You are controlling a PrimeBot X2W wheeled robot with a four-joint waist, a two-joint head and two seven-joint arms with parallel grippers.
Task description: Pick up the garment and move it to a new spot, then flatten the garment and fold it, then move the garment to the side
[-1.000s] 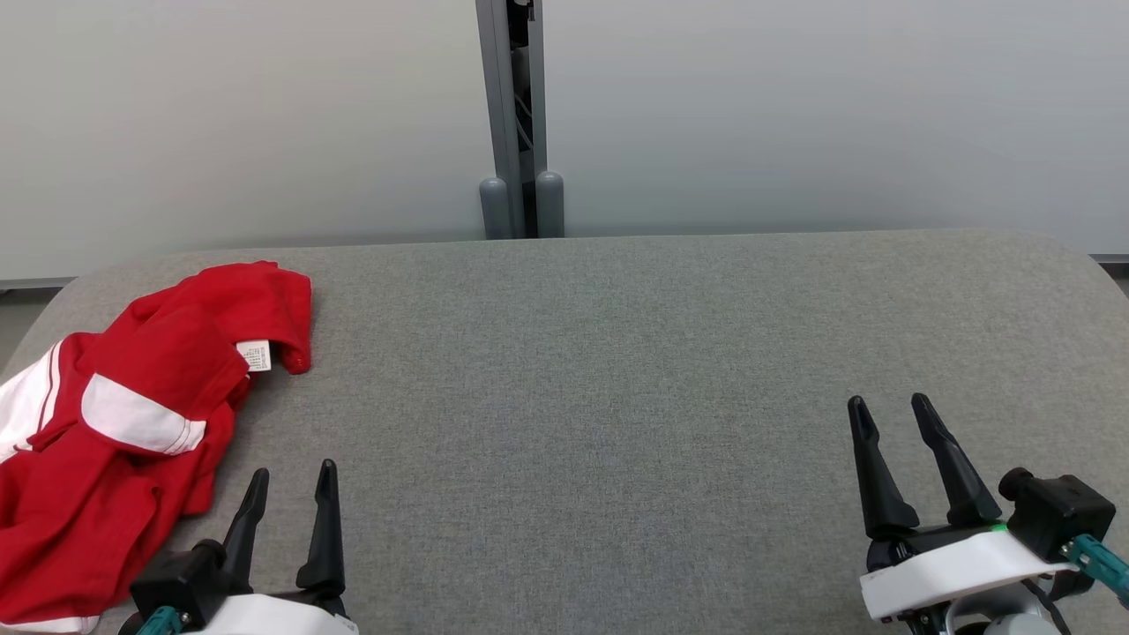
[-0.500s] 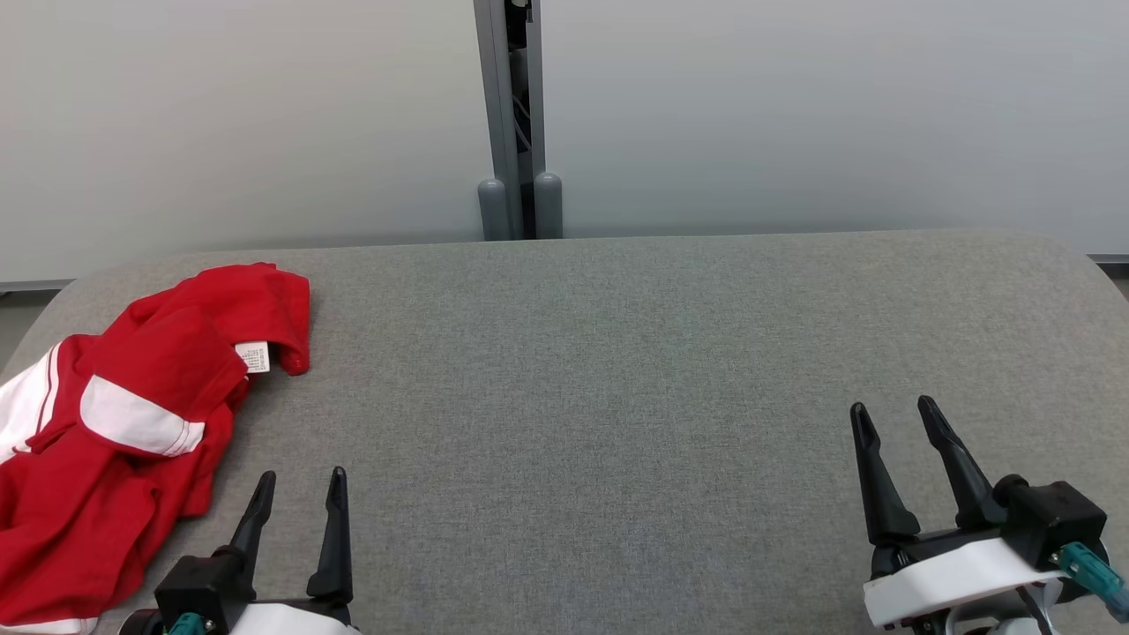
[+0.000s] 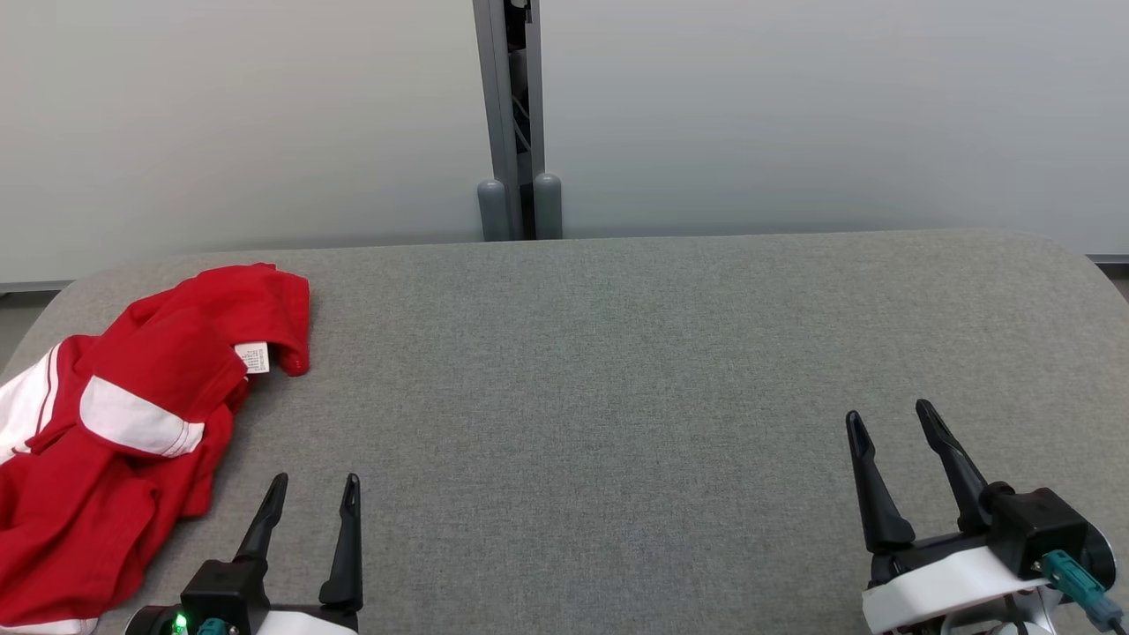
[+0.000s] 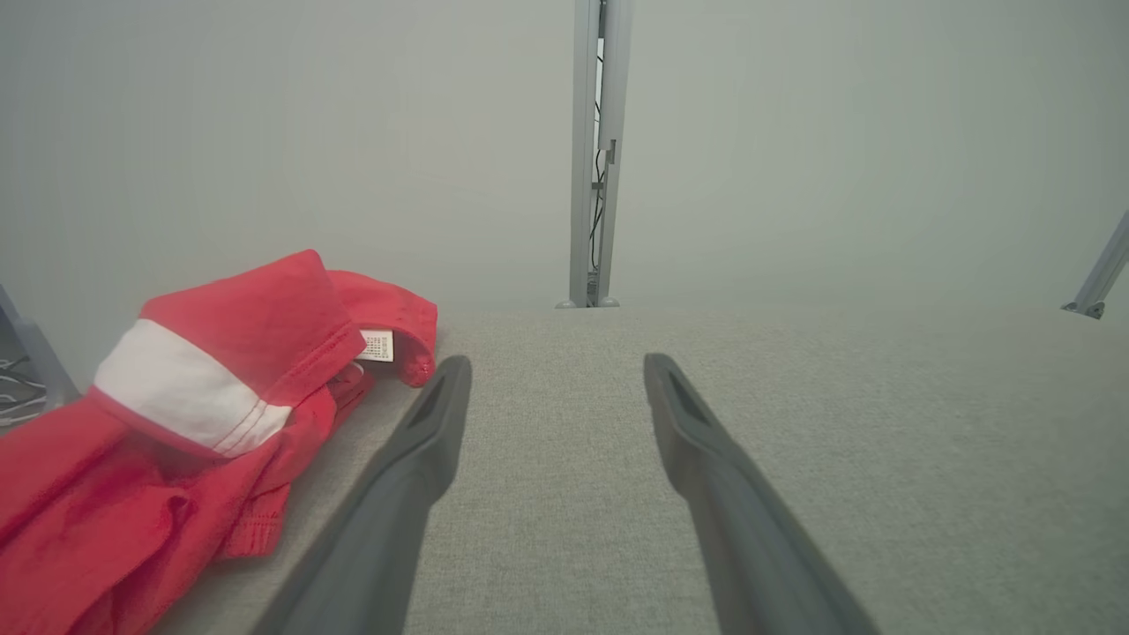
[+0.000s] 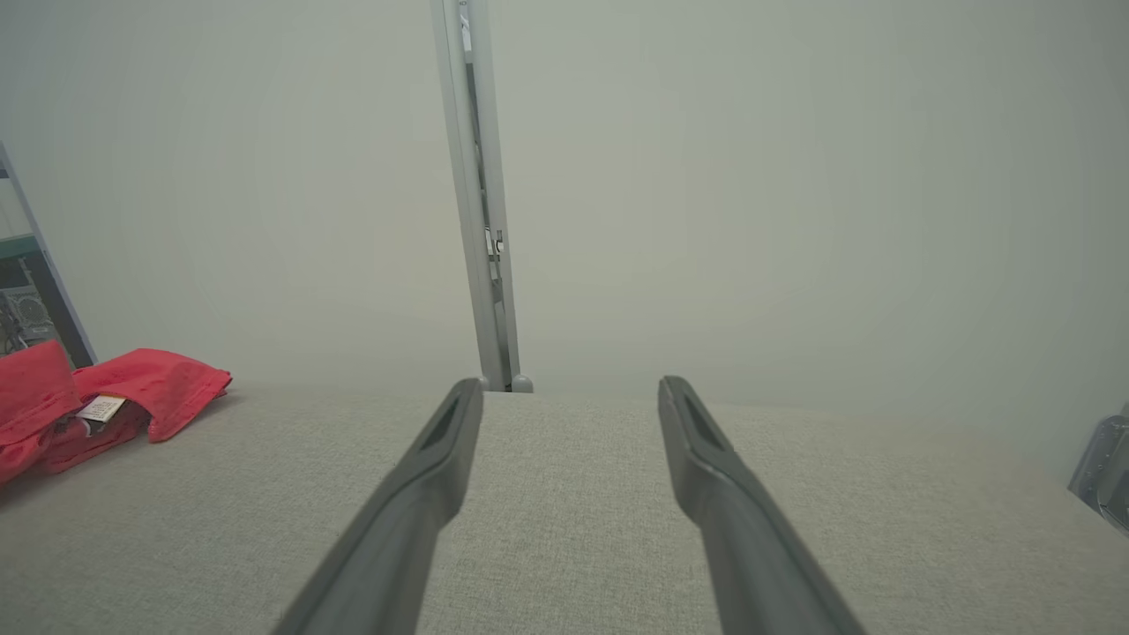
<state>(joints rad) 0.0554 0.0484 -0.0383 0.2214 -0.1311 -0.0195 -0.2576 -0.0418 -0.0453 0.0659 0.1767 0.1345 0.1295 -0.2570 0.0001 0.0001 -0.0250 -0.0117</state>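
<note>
left gripper (image 3: 317, 479): wide, holds nothing | right gripper (image 3: 887, 411): wide, holds nothing | red garment (image 3: 132, 423): at left edge of desk (image 3: 617, 353), white tag (image 3: 256, 356) unreadable

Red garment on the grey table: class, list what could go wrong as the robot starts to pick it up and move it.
1. The garment lies crumpled in overlapping layers, so the open left gripper may pinch only one fold and drag the rest.
2. It sits at the left edge of the table; a nudge could push it off.
3. The right gripper is far across the table, so a one-sided lift may leave it bunched.
</note>
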